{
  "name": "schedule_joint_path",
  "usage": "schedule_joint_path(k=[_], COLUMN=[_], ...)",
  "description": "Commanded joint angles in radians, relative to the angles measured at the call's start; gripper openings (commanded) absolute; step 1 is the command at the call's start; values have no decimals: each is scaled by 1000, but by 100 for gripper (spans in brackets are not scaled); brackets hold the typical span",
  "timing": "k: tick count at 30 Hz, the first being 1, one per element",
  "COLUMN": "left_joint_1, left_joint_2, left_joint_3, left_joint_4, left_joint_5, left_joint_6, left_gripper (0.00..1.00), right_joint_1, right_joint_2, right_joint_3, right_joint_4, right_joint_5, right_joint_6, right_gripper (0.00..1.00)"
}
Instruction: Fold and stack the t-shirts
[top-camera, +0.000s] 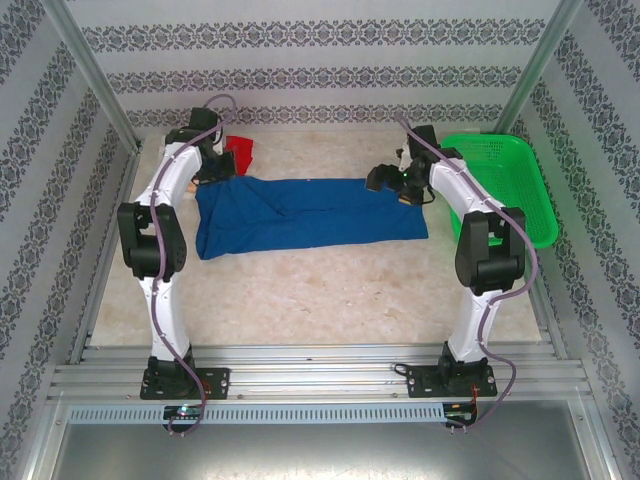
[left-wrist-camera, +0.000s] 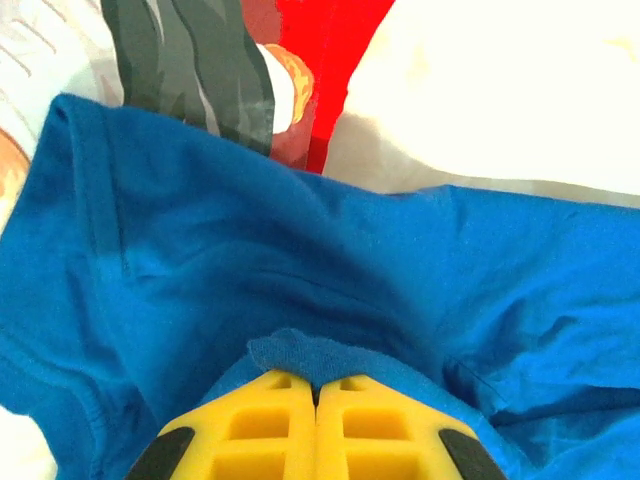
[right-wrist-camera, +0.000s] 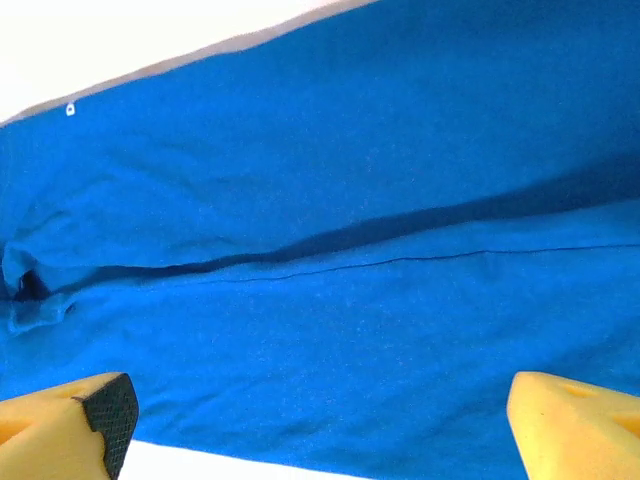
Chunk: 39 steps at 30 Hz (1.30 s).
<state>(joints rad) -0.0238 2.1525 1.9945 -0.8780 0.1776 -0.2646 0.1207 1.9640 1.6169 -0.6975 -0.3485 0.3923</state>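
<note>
The table carries 1 blue shirt, spread long across its middle. The basket stands at the far right. The red shirt lies at the far left, just beside the blue shirt. The left gripper is clenched on a fold of the blue shirt at its far left corner. The right gripper hangs over the shirt's far right end with its jaws wide apart, grasping nothing.

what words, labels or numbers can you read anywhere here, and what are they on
No text here is legible.
On the royal-blue cloth t-shirt: a tiny white mark near its edge, too small to read.
On the red cloth t-shirt: part of a printed picture, no letters visible.
</note>
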Motion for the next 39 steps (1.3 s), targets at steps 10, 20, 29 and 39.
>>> schedule_joint_path(k=[10, 20, 29, 39], left_joint_1=[45, 124, 166, 174], left_joint_2=[-158, -647, -640, -495], left_joint_3=[20, -765, -1056, -1053], left_joint_4=[-35, 63, 428, 570], left_joint_5=[21, 103, 171, 118], left_joint_6=[-141, -388, -521, -495], left_gripper=[90, 84, 70, 37], right_joint_1=[39, 107, 118, 122], right_joint_2=[-52, -74, -36, -47], right_joint_3=[-42, -153, -77, -94], right_joint_4=[1, 32, 13, 24], right_joint_5=[-40, -71, -87, -90], right_joint_6=[-16, 10, -9, 0], right_gripper=[96, 96, 97, 97])
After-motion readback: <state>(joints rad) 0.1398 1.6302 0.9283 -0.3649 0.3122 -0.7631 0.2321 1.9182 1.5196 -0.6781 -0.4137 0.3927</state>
